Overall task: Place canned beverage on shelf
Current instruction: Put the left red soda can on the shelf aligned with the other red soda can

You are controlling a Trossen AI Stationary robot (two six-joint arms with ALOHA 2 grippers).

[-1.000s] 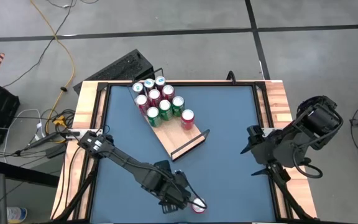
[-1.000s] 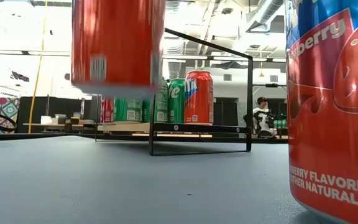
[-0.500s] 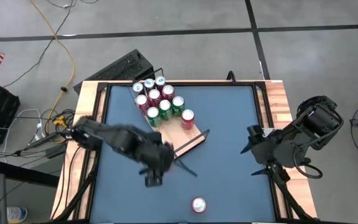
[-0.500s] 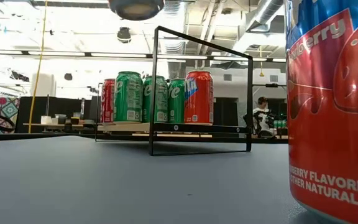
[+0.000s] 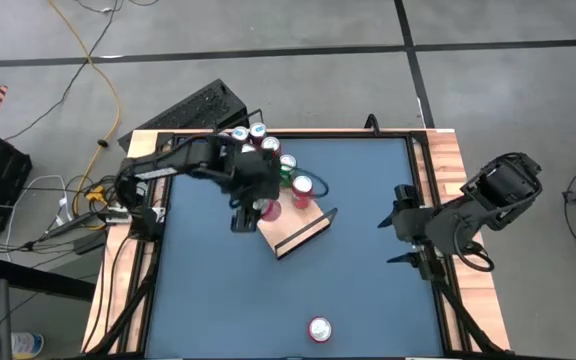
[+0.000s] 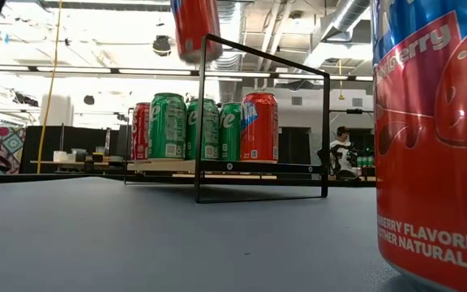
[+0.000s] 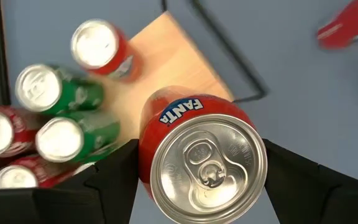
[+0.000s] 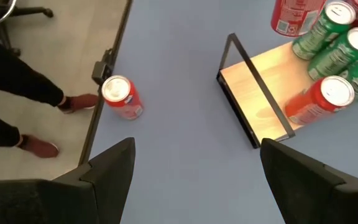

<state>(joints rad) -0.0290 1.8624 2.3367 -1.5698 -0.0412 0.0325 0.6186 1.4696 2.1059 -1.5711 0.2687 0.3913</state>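
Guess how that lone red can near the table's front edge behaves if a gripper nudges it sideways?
The lone red can stands upright on the blue table, tall for its base, so a high push would likely tip it. Once down, its round body would probably roll, possibly off the near edge. The smooth metal wall looks slippery; whether it is full cannot be told.

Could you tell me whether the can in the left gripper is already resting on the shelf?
Not yet: the Fanta can hangs in the left gripper, above the shelf.

"fanta" on held red can (image 7: 194,134); "flavored" on near can (image 6: 432,138).
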